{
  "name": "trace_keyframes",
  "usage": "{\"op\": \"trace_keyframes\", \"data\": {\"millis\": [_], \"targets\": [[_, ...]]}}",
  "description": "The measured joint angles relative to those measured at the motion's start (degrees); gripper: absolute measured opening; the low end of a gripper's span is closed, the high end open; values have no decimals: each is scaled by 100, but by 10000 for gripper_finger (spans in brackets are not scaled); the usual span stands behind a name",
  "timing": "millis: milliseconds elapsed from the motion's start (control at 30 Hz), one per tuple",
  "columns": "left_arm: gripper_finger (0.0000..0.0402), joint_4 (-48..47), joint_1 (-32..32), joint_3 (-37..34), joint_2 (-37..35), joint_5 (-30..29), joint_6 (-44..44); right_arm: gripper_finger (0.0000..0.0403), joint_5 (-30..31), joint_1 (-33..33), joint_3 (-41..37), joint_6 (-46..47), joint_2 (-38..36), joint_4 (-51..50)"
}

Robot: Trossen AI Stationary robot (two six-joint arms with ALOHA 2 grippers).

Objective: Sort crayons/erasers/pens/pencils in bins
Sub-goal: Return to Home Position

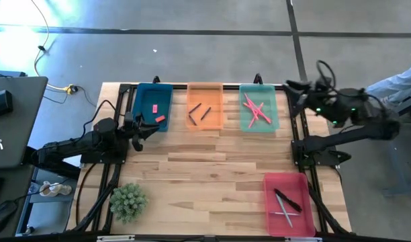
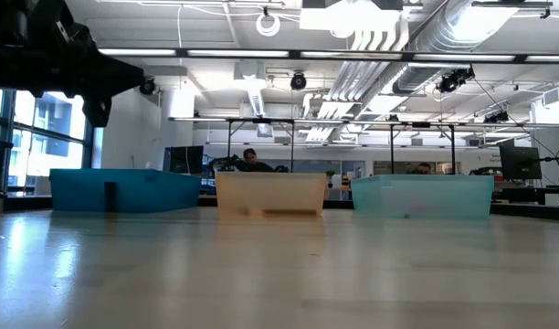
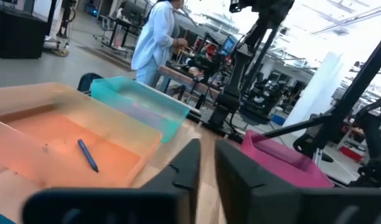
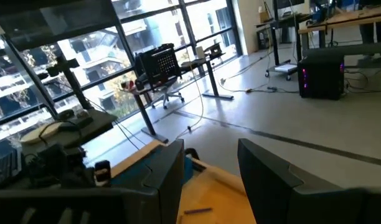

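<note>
**Four bins filled, both grippers empty**

Along the far edge of the tabletop [image 1: 219,161] three bins stand side by side. The dark blue bin [image 1: 152,106] is nearest the far left corner and has two small pink-red erasers [image 1: 160,119] in it. The orange bin [image 1: 205,105] stands in the middle of the row with three short dark crayons [image 1: 205,112] inside. The light green bin [image 1: 258,107] is on the right of the row and holds a crossed bunch of pink pencils [image 1: 254,110]. The red-pink bin [image 1: 289,204] sits alone by the near right corner, well apart from the others, with a black pen and a grey pen [image 1: 287,203] lying in it.

The left gripper [image 1: 140,128] hangs at the near edge of the dark blue bin. Its two fingers [image 3: 189,163] stand close together with only a thin gap between them, and nothing is held. From the low view it looks to be up off the wood, though that view shows it only as a dark shape.

The right gripper [image 1: 291,91] is up past the far right corner, beside the light green bin. Its fingers [image 4: 160,170] are partly open and empty.

A small green plant [image 1: 128,202] sits near the near left corner. A person in a pale coat [image 3: 155,37] stands in the room beyond.
</note>
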Motion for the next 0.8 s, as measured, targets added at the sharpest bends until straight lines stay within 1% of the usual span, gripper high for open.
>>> {"op": "trace_keyframes", "data": {"millis": [67,100,267,433,500,600,667,733,800], "targets": [[14,-4,0,0,0,2,-20,144,38,0,0,15,-268,-412],[7,-2,0,0,0,-1,-35,144,65,0,0,19,-374,-626],[8,-21,2,0,0,-52,-171,144,109,2,0,36,-652,-1745],[2,-122,2,0,4,-158,-141,144,53,4,-5,150,-643,-2343],[6,-122,2,0,4,-165,19,144,-50,4,-134,110,-679,-2278],[11,-122,2,0,4,-162,230,144,-149,7,-686,3,-910,-1939],[12,-120,2,0,4,-162,318,144,-160,7,-1229,23,-1135,-1554],[12,-120,4,0,4,-158,290,144,-205,7,-1791,24,-1342,-962],[10,-120,2,0,4,-149,272,144,-409,4,-2304,-88,-1520,-338]]}}
